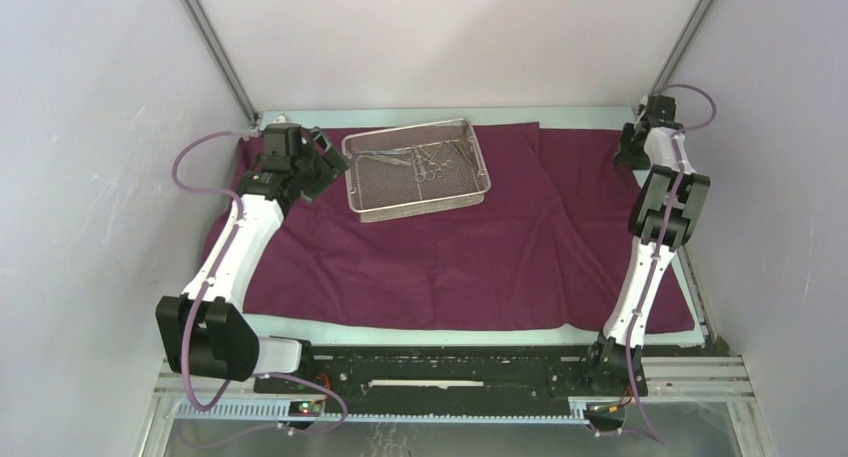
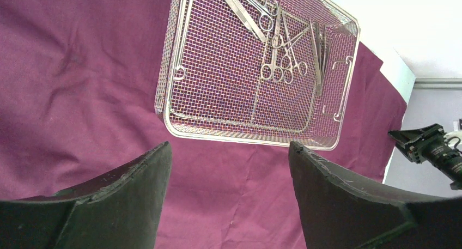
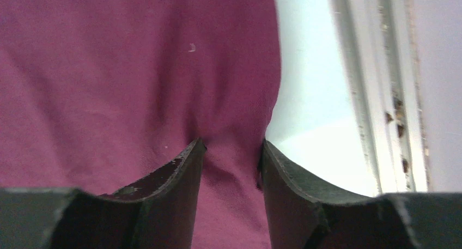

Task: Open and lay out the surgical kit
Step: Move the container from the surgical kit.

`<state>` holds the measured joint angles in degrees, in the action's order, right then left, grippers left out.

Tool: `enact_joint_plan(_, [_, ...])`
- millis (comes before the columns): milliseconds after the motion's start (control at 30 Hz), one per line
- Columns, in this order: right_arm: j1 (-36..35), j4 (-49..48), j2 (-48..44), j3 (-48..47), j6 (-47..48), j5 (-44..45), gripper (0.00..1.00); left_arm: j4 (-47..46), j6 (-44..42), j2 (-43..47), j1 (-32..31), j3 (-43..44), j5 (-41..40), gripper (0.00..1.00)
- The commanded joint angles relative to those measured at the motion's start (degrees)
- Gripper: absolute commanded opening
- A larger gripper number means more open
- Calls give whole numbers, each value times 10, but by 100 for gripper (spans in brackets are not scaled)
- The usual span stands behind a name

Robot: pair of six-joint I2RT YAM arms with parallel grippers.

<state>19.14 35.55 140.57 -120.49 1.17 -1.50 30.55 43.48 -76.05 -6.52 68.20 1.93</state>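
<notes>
The maroon cloth wrap [image 1: 450,262] lies spread flat over the table. On its far left part stands the silver wire-mesh tray [image 1: 349,177], with steel scissors and forceps [image 1: 425,159] lying in it. My left gripper [image 1: 325,162] hovers open just left of the tray, nothing between its fingers; in the left wrist view the tray [image 2: 245,137] and its instruments [image 2: 278,69] lie ahead of that gripper [image 2: 229,148]. My right gripper [image 1: 632,157] is at the cloth's far right corner. In the right wrist view it [image 3: 231,145] pinches a puckered fold of the cloth [image 3: 109,69] by its edge.
Pale table surface [image 3: 310,96] shows beyond the cloth's right edge, bounded by a metal rail [image 3: 381,96]. Grey-lilac walls enclose the table on three sides. The arms' base rail [image 1: 450,372] runs along the near edge.
</notes>
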Motion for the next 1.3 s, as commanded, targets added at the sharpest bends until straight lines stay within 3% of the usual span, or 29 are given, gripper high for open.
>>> enact_joint_plan(0, [-4,18,1,-21,-4,-27,51,-22,-9,15,-3,-8,8,83])
enact_joint_plan(133, [1,18,6,-25,0,-39,37,-23,-7,11,-2,-7,12,83])
enact_joint_plan(300, [-3,18,5,-40,-3,-12,2,-22,-9,12,-2,-7,11,83])
enact_joint_plan(333, [-5,18,5,-45,-4,6,0,-23,-9,12,-2,-7,11,83])
enact_joint_plan(767, [-16,14,5,-73,5,156,0,-18,-13,8,-3,-9,9,83])
enact_joint_plan(1267, [18,-5,-2,-65,18,144,0,-16,-15,3,-2,-8,11,83])
